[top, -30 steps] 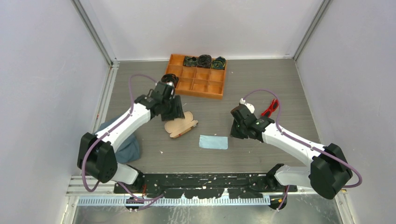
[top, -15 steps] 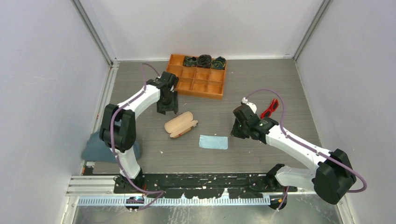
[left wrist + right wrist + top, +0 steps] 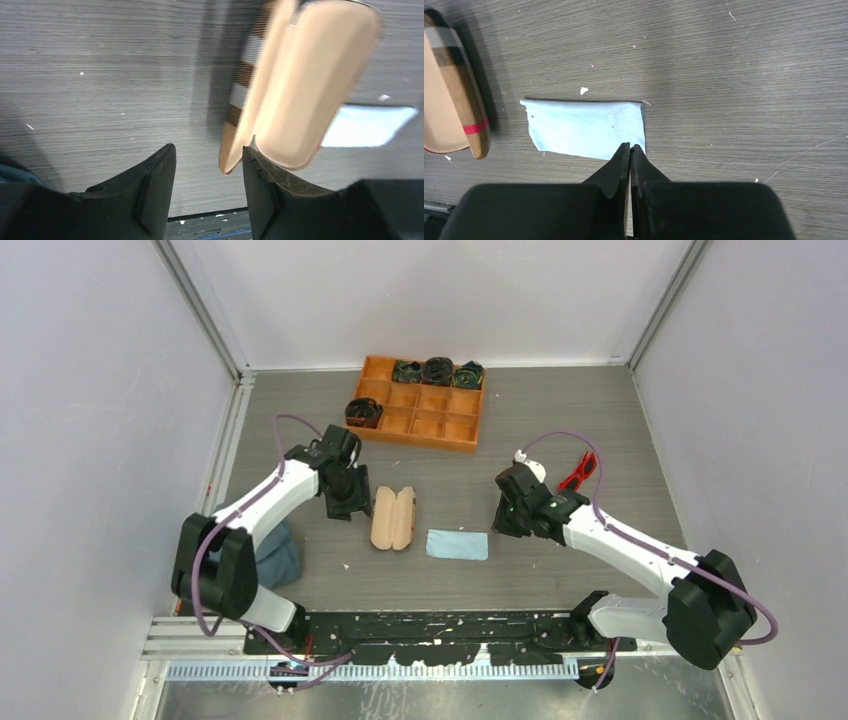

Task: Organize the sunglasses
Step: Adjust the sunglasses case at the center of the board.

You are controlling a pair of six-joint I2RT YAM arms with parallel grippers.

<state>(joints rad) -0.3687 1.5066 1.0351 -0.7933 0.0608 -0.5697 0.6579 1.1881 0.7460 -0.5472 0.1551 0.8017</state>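
Note:
The red sunglasses [image 3: 580, 472] lie on the table at the right, behind my right arm and untouched. The plaid case [image 3: 393, 518] lies open at the centre, tan lining up [image 3: 305, 85]. My left gripper [image 3: 351, 508] is open just left of it; in the left wrist view the gripper [image 3: 209, 156] has its right fingertip [image 3: 252, 160] against the case's near end. The light blue cloth [image 3: 457, 544] lies flat right of the case. My right gripper [image 3: 498, 524] is shut and empty, its tips [image 3: 630, 148] over the cloth's [image 3: 584, 127] corner.
An orange compartment tray [image 3: 440, 425] with dark rolled items in its back row stands at the far centre. One more dark roll [image 3: 363, 412] sits at the tray's left side. A dark blue cloth [image 3: 272, 552] lies under the left arm. Walls enclose the table.
My left arm moved a little from the tray's near left corner to beside the case. The case turned from slanted to lengthwise. The right arm barely moved.

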